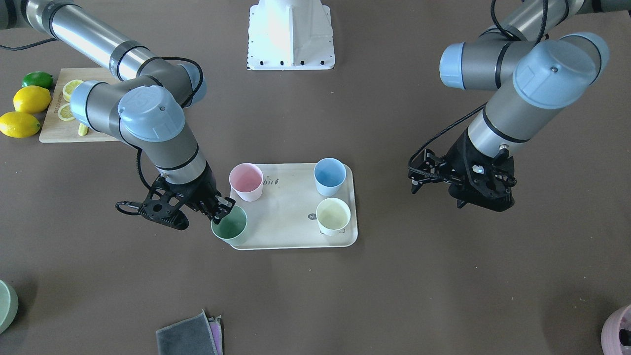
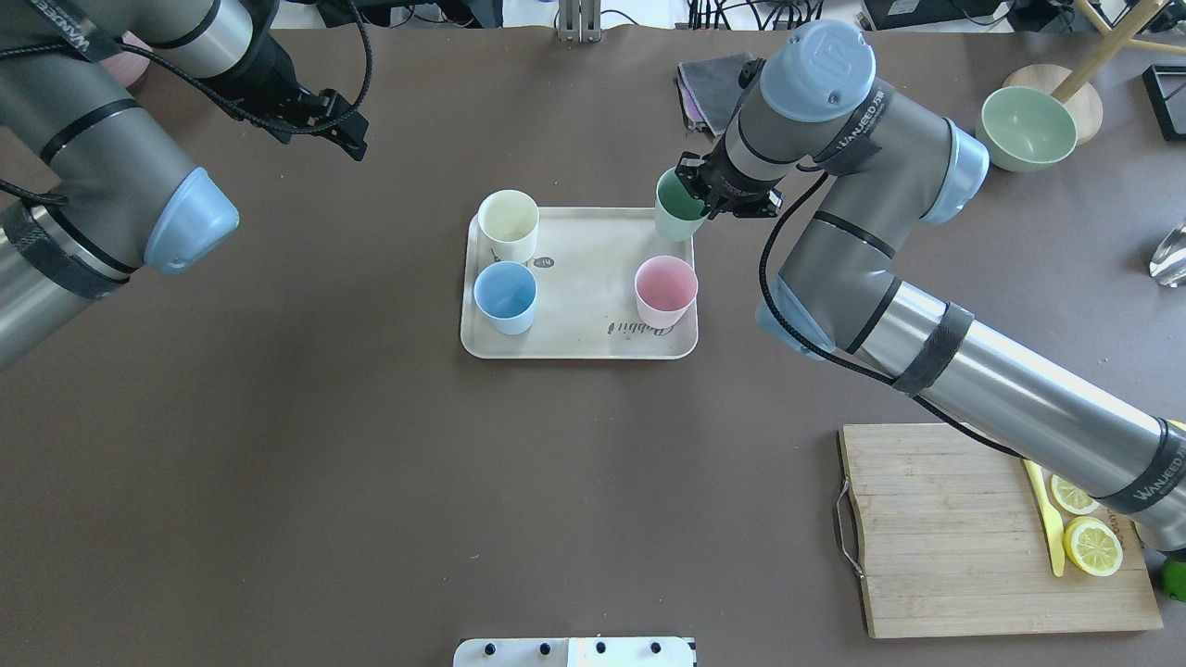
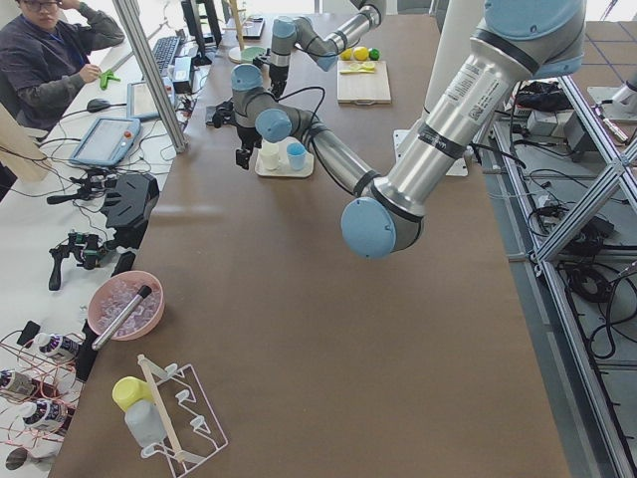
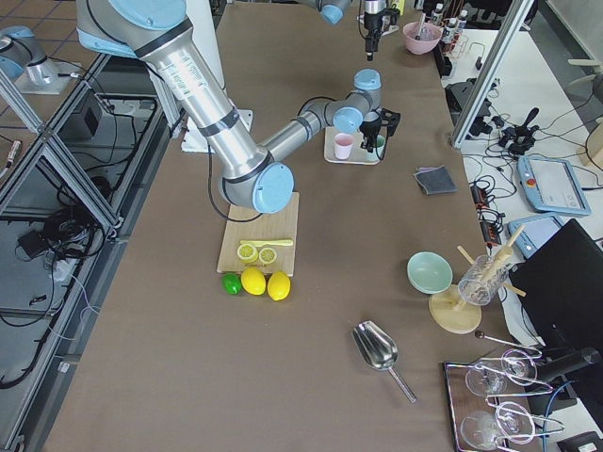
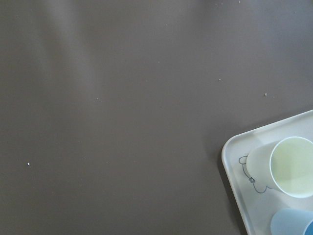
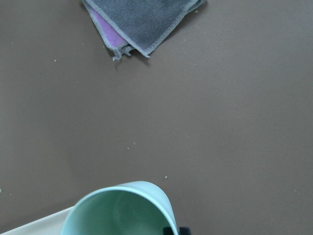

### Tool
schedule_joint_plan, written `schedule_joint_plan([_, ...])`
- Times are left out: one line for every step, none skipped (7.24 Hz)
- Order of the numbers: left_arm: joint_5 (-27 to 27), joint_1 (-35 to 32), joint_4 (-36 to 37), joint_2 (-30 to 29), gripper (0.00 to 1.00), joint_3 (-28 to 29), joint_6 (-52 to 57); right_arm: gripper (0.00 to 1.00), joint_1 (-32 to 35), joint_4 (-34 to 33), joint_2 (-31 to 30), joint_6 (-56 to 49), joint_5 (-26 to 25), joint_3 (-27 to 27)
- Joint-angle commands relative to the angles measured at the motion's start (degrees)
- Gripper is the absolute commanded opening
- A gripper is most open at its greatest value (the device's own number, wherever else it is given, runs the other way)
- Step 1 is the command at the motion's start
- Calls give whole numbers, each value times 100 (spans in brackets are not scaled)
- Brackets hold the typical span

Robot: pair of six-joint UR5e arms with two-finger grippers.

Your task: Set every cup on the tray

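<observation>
The cream tray (image 1: 286,222) (image 2: 584,278) lies at mid-table. On it stand the pink cup (image 1: 246,181) (image 2: 665,290), the blue cup (image 1: 329,176) (image 2: 506,296) and the white cup with a yellow inside (image 1: 333,216) (image 2: 509,225). My right gripper (image 1: 222,207) (image 2: 709,195) is shut on the rim of the green cup (image 1: 230,226) (image 2: 676,208) (image 6: 120,210) and holds it at the tray's corner. I cannot tell whether the cup rests on the tray. My left gripper (image 1: 415,178) (image 2: 345,125) is open and empty, off to the tray's side. Its wrist view shows the tray corner (image 5: 234,161) and the white cup (image 5: 288,166).
A folded grey and purple cloth (image 2: 709,83) (image 6: 142,22) lies just beyond the green cup. A wooden cutting board (image 2: 973,528) with lemon slices and whole lemons (image 1: 32,98) sits on my right. A green bowl (image 2: 1027,128) and a mauve pot (image 1: 618,330) stand at the far edges.
</observation>
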Motion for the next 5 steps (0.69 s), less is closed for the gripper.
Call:
schedule_joint_plan([0, 12, -20, -4, 98, 24, 0, 1, -185, -20, 15, 21, -34, 0])
schedule_joint_plan([0, 13, -29, -12, 98, 32, 0, 14, -212, -20, 32, 55, -78, 0])
schedule_joint_plan([0, 13, -29, -4, 98, 41, 0, 53, -212, -20, 41, 56, -104, 0])
schedule_joint_plan([0, 13, -29, -4, 98, 41, 0, 99, -212, -20, 41, 38, -418, 0])
schedule_joint_plan([0, 13, -12, -4, 98, 33, 0, 100, -47, -38, 24, -58, -421, 0])
